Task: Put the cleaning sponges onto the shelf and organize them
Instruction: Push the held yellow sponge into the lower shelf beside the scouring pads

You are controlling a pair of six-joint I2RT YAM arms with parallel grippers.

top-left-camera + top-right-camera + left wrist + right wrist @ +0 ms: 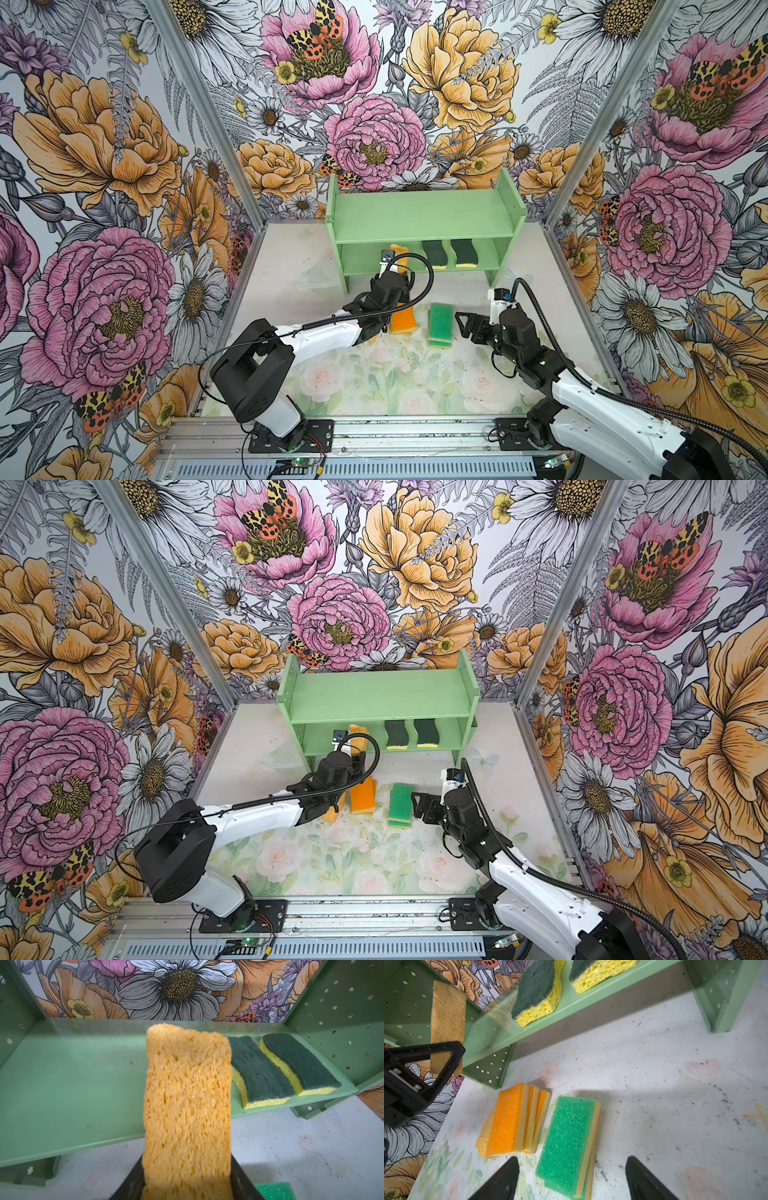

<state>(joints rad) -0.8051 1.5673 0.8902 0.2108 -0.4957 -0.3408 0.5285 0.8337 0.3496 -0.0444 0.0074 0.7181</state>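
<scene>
Nearest us, our right end effector (pixel 460 328) stands apart beside two stacked green-topped rectangular foam sponges (pixel 440 322) on the pale worktop (pixel 519 374). Farther on, our left end effector (pixel 187 1186) is clamped on a porous yellow sponge (pixel 187 1095). The sponge's tip is over the lower tier of the pale green wooden shelf (pixel 419 216), near two wavy dark-green-topped sponges (pixel 464 250) lying there.

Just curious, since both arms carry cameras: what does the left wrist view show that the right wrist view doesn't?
Only left wrist: the white daisy behind the shelf. Only right wrist: the orange-topped sponges on the table and the open right gripper. Both: the porous yellow sponge in the left gripper, two dark-green-topped sponges on the shelf's lower tier.
</scene>
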